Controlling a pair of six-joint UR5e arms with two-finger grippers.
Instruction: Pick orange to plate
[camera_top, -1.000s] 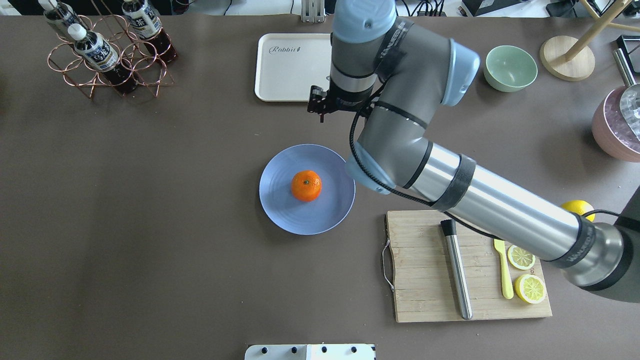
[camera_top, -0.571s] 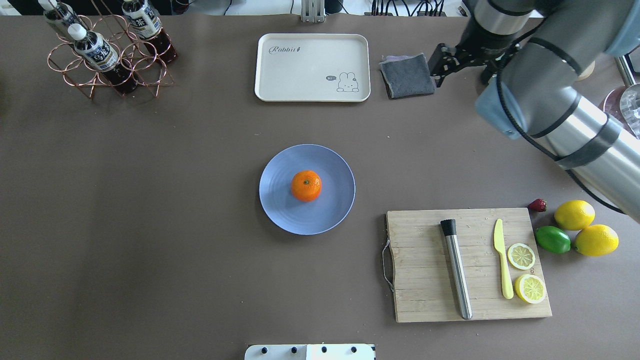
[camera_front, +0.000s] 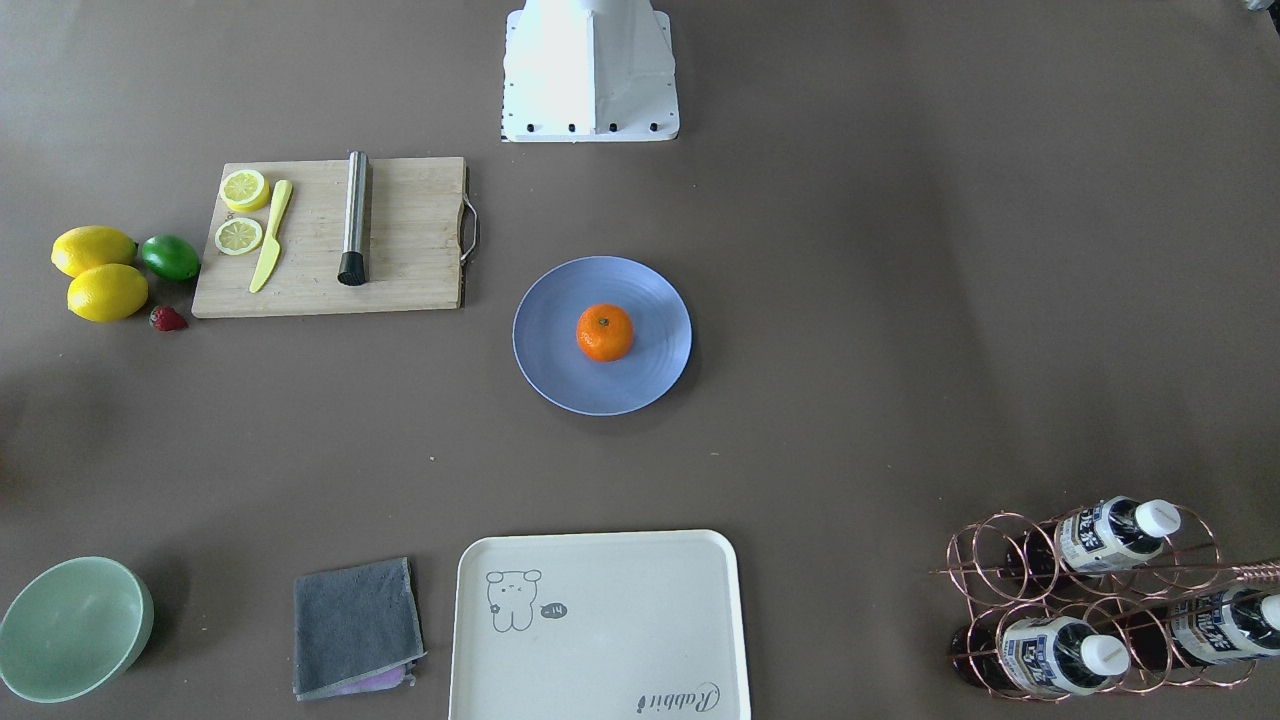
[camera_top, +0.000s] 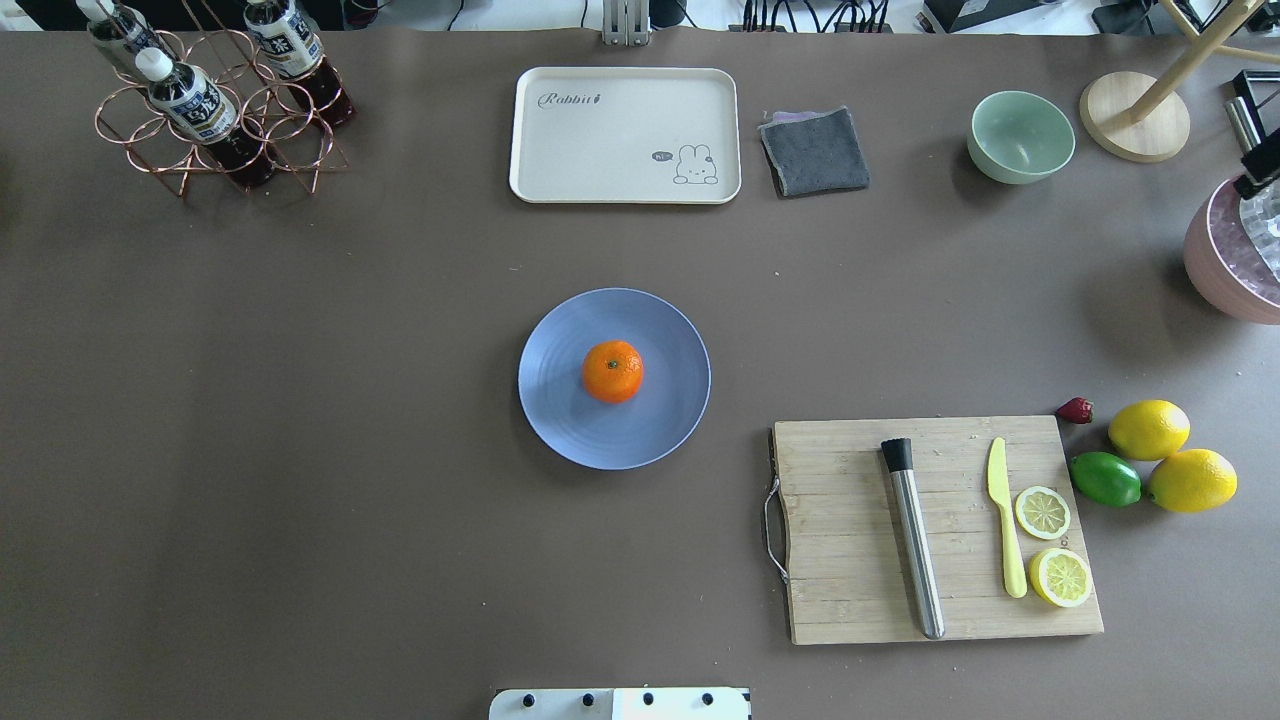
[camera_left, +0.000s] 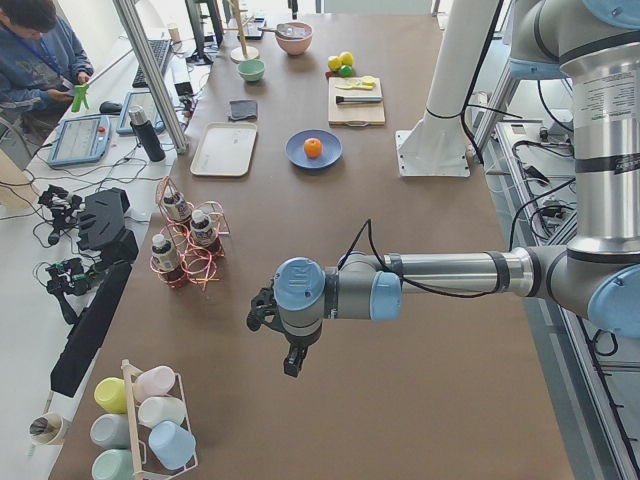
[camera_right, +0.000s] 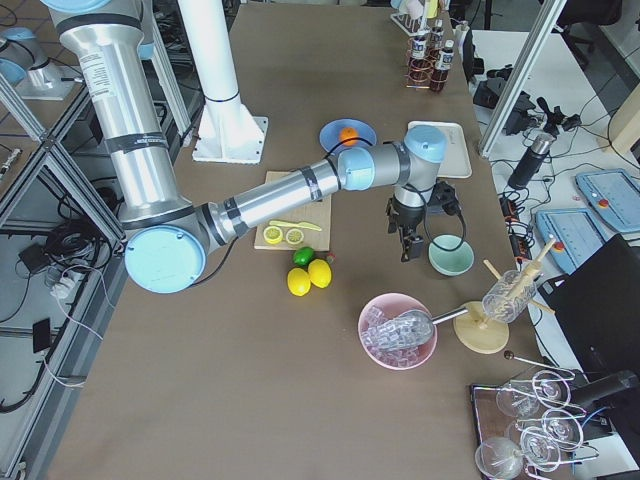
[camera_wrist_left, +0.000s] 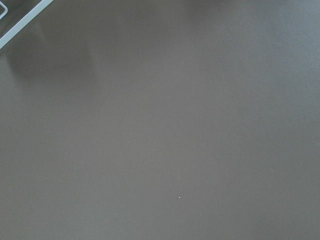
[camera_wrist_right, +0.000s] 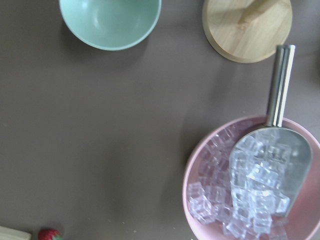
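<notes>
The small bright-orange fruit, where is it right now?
In the overhead view the small round orange lies near the middle of the round pale-blue plate at table centre, left of the wooden cutting board.
</notes>
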